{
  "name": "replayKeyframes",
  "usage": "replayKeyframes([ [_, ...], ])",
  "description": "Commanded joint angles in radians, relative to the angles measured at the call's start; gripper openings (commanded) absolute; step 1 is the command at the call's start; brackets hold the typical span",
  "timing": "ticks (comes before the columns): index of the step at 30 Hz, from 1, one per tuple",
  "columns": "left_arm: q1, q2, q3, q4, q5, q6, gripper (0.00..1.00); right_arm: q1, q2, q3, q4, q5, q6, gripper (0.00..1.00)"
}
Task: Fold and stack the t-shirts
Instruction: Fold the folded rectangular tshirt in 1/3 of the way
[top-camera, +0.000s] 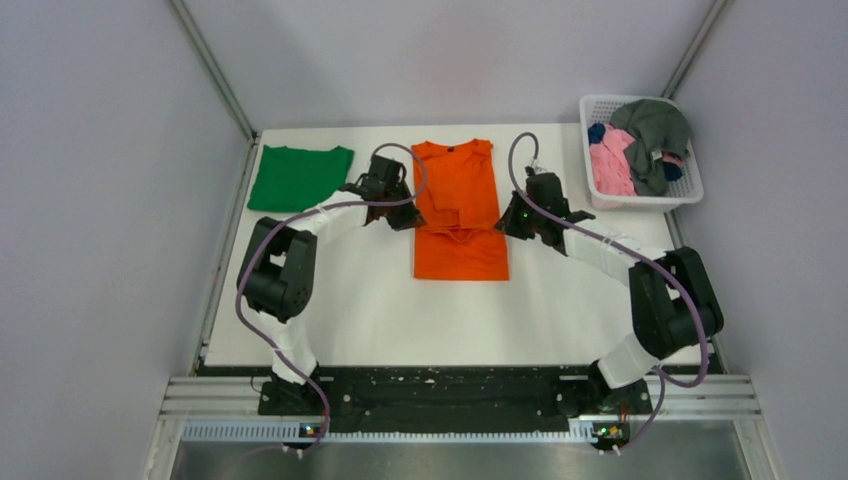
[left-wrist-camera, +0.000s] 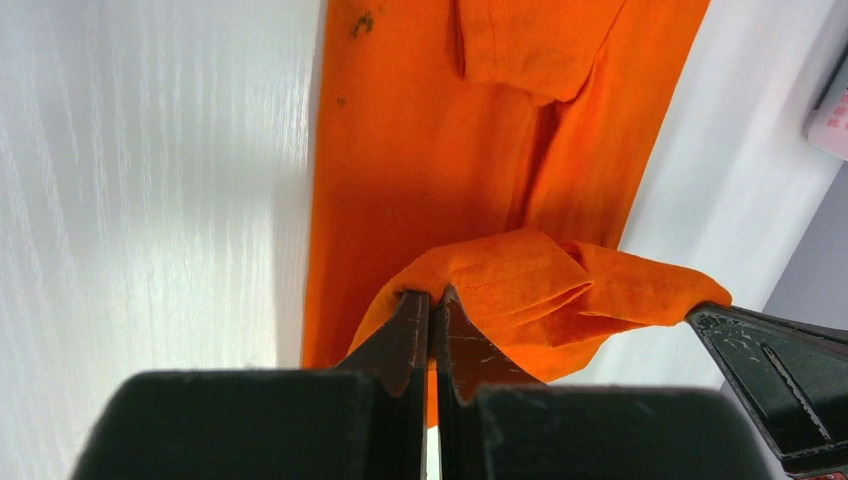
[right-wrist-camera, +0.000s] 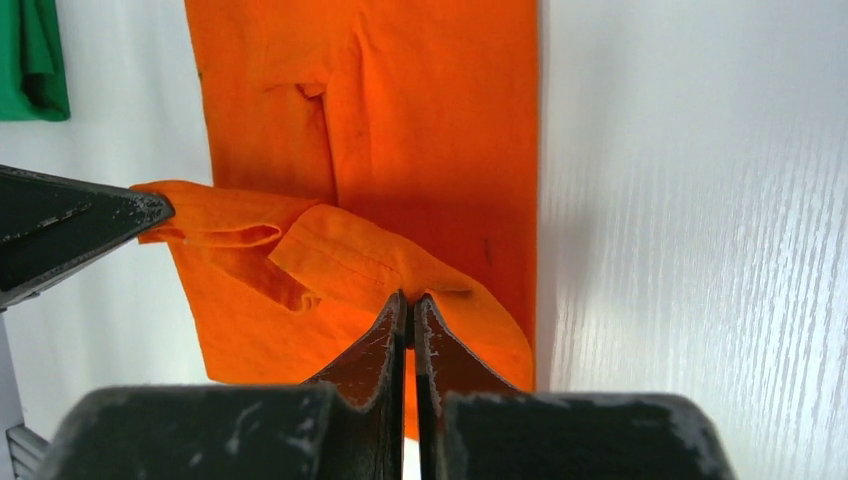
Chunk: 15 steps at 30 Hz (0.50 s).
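The orange shirt (top-camera: 460, 255) lies mid-surface near the far edge, its long axis running far to near and its collar at the far end. The left gripper (left-wrist-camera: 432, 297) and right gripper (right-wrist-camera: 410, 297) are each clamped on lifted cloth at its side edges. The green shirt (top-camera: 298, 177) lies folded in the far left corner.

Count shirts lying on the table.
2: orange shirt at centre, pinched by left gripper and right gripper; green shirt folded far left. Basket holds more, partly hidden.

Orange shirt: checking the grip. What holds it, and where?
Left gripper and right gripper pinch opposite ends of a lifted fold of the orange shirt.
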Motion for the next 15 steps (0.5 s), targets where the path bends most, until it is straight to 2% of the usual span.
replayKeyframes([
  [1, 0.019, 0.058, 0.087, -0.020, 0.031, 0.034, 0.00, -0.026, 0.061, 0.078, 0.066, -0.039, -0.040, 0.00],
  [3, 0.025, 0.078, 0.105, -0.025, 0.019, 0.032, 0.00, -0.031, 0.097, 0.099, 0.072, -0.041, -0.047, 0.00],
  [5, 0.037, 0.094, 0.124, -0.028, 0.012, 0.030, 0.14, -0.040, 0.136, 0.127, 0.072, -0.034, -0.047, 0.04],
  [7, 0.048, 0.109, 0.150, -0.035, 0.015, 0.030, 0.22, -0.052, 0.170, 0.161, 0.067, -0.033, -0.045, 0.12],
  [9, 0.064, 0.111, 0.185, -0.047, 0.024, 0.032, 0.35, -0.063, 0.190, 0.192, 0.057, -0.040, -0.048, 0.37],
  [11, 0.072, 0.090, 0.208, -0.053, 0.029, 0.031, 0.60, -0.067, 0.180, 0.216, 0.040, -0.043, -0.058, 0.56],
  [12, 0.073, 0.068, 0.206, -0.055, 0.025, 0.027, 0.82, -0.067, 0.164, 0.213, 0.040, -0.047, -0.064, 0.66],
  [13, 0.070, 0.045, 0.192, -0.046, 0.021, 0.026, 0.97, -0.066, 0.142, 0.200, 0.043, -0.054, -0.071, 0.78],
  [14, 0.068, 0.015, 0.148, -0.029, 0.024, 0.025, 0.98, -0.066, 0.118, 0.178, 0.048, -0.057, -0.075, 0.91],
  [15, 0.065, -0.016, 0.098, -0.011, 0.033, 0.021, 0.99, -0.066, 0.088, 0.145, 0.051, -0.058, -0.077, 0.98],
])
